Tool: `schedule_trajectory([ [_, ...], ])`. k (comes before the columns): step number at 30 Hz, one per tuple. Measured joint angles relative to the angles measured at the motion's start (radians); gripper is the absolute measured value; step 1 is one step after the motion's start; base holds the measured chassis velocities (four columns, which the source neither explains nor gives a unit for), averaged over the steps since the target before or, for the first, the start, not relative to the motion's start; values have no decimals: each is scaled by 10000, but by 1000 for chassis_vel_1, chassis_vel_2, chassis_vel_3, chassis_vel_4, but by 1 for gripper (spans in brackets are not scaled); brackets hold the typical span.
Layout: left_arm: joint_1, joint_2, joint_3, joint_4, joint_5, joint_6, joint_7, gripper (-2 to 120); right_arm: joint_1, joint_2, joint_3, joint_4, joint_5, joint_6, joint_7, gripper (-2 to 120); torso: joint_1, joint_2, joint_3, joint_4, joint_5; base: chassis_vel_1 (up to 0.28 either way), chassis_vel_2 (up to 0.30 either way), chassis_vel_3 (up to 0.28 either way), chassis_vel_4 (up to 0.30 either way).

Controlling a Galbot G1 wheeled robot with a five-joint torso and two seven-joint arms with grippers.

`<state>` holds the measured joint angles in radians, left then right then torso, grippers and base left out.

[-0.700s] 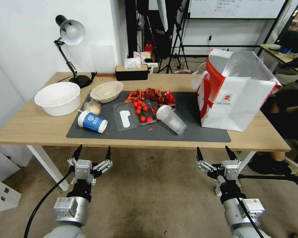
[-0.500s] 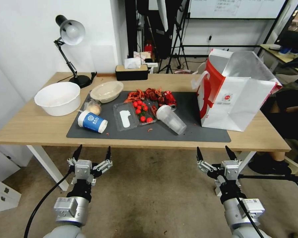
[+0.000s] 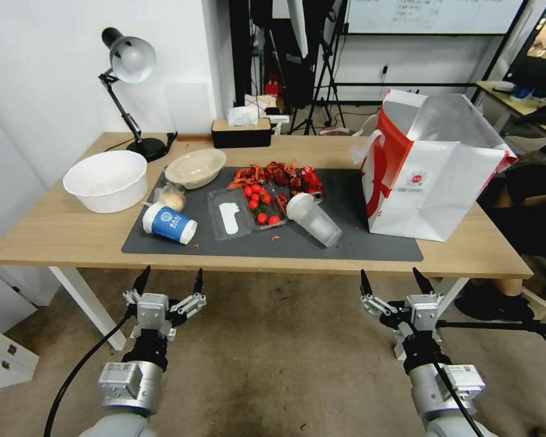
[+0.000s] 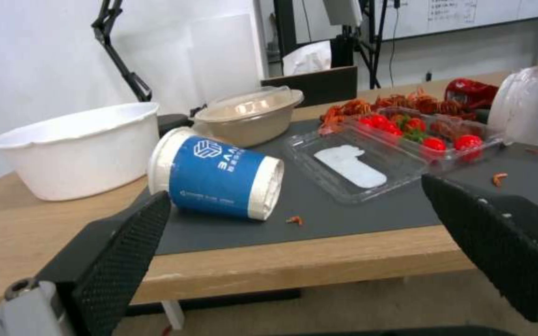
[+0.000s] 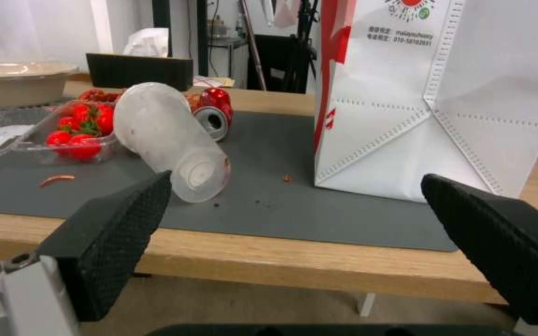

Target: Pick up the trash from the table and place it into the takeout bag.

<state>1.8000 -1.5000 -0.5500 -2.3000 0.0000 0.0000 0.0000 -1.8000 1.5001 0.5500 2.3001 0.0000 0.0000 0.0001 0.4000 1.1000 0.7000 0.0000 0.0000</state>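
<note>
nothing's moved in the last bit — both pincers, left [image 3: 169, 280] and right [image 3: 392, 278], still hang spread apart below the counter [image 3: 54, 233], trash untouched

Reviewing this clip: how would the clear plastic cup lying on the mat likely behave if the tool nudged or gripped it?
The clear plastic cup lies on its side on the dark mat, so a nudge would probably roll it in an arc. It looks empty, so likely light. Its thin, see-through wall suggests it may flex or slip under a hard squeeze.
</note>
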Motion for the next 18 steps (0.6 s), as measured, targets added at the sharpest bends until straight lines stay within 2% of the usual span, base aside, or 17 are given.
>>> schedule_trajectory([
  [7, -49, -11, -12, -1, -28, 115, 0, 100, 63, -11, 5, 9, 58, -99, 10, 100, -1, 0, 0, -1, 0, 0, 0, 0, 0],
  [10, -491, -149, -167, -134, -357, 1120, 0, 100, 706, -157, 225, 126, 631, -1139, 164, 100, 0, 0, 0, 0, 0, 0, 0, 0, 0],
  [11, -491, -149, -167, -134, -357, 1120, 0, 100, 706, -157, 225, 126, 631, -1139, 164, 100, 0, 0, 0, 0, 0, 0, 0, 0, 0],
  [13, -878, -283, -310, -264, -652, 2028, -6, 100, 1280, -285, 423, 233, 1142, -2074, 307, 100, 3, 0, 1, 0, 1, 0, 0, 0, 0],
  [14, -878, -283, -310, -264, -652, 2028, -6, 100, 1280, -285, 423, 233, 1142, -2074, 307, 100, 3, 0, 1, 0, 1, 0, 0, 0, 0],
  [16, -1247, -397, -442, -384, -931, 2882, -16, 100, 1814, -406, 601, 340, 1626, -2949, 438, 100, 3, 0, 2, 0, 1, 0, 0, 0, 0],
  [17, -1247, -397, -442, -384, -931, 2882, -16, 100, 1814, -406, 601, 340, 1626, -2949, 438, 100, 3, 0, 2, 0, 1, 0, 0, 0, 0],
  [18, -1418, -468, -517, -452, -1117, 3257, -25, 100, 2082, -467, 691, 393, 1857, -3368, 500, 100, 3, -1, 2, 0, -1, 0, 0, 0, 0],
])
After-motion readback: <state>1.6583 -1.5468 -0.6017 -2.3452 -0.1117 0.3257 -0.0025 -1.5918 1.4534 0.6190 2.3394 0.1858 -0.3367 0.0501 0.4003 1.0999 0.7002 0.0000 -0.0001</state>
